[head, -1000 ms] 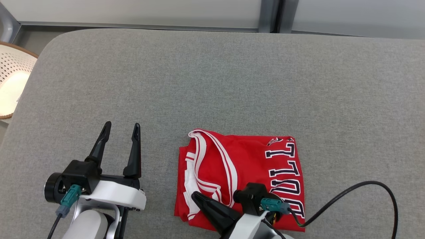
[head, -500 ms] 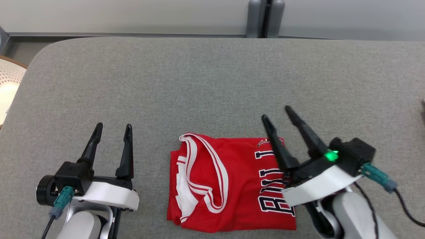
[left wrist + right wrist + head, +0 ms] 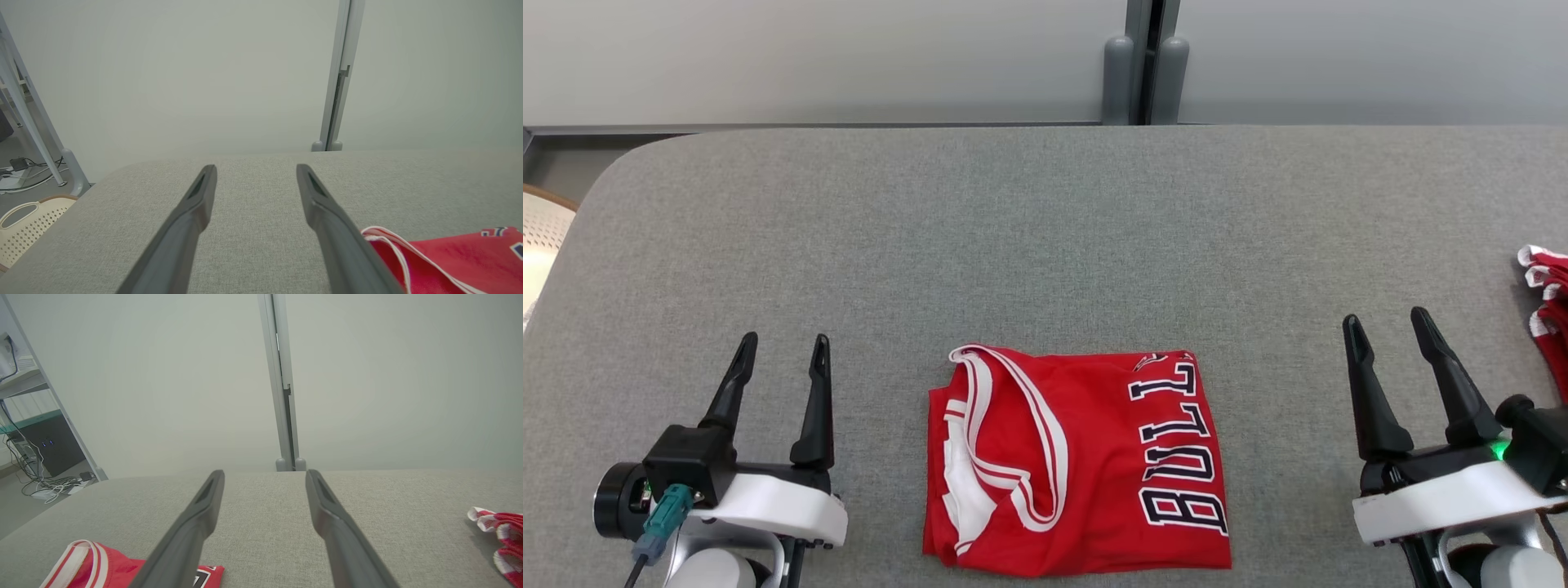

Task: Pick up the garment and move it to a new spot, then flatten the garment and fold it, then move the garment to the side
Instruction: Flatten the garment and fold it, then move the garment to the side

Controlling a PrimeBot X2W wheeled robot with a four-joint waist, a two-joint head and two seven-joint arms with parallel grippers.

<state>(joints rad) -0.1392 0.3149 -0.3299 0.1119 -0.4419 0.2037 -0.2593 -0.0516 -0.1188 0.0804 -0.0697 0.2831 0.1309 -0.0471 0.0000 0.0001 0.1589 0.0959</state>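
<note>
At 6 o'clock on the grey fabric counter (image 3: 1045, 229), the folded red jersey w/ white trim (image 3: 1078, 465) lies free. Fingers apart, empty, on left gripper (image 3: 784, 340) (8 o'clock) & right gripper (image 3: 1385, 318) (4 o'clock). Fold looks done; next: grip an edge, shift it aside w/o unfolding.

At the table (image 3: 1045, 245) right edge, a second red garment (image 3: 1550, 331) is cut off by the frame, shape unclear. The basket (image 3: 539, 245) off the left corner is clipped too. The jersey (image 3: 1086, 465) lettering runs into the fold; the rest is hidden.
</note>
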